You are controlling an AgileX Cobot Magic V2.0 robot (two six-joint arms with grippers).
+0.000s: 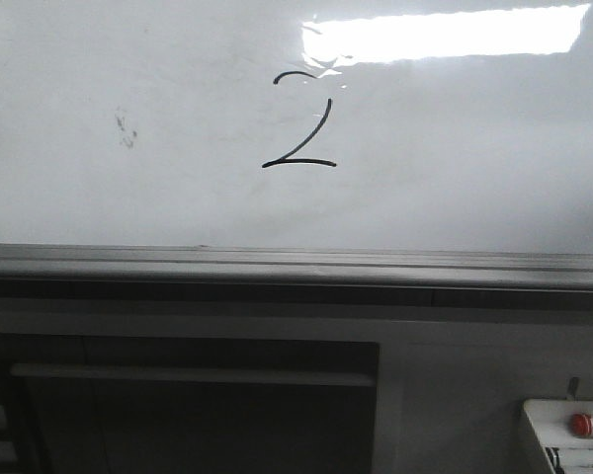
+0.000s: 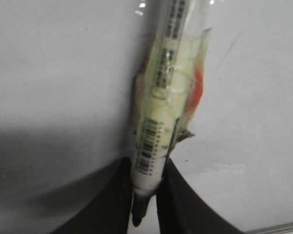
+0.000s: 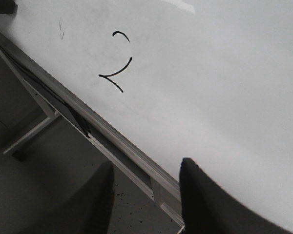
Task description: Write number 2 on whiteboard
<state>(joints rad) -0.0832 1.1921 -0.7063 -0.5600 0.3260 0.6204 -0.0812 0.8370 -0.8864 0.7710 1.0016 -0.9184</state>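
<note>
1. The number 2 (image 1: pixel 301 123) sits mid-whiteboard (image 1: pixel 474 168), a gap breaking its curve;
2. Left gripper (image 2: pixel 146 195) clamps the marker (image 2: pixel 158 112); right gripper (image 3: pixel 146 195) gapes, holding nothing;
3. Risk: a stray brush smears wet ink.

A thin black hand-drawn number 2 (image 1: pixel 301 123) is seen on the large glossy white whiteboard (image 1: pixel 455 158), near its middle, just below a bright glare patch. A gap is left between its curved top and slanted stroke; its base line is flat.
</note>
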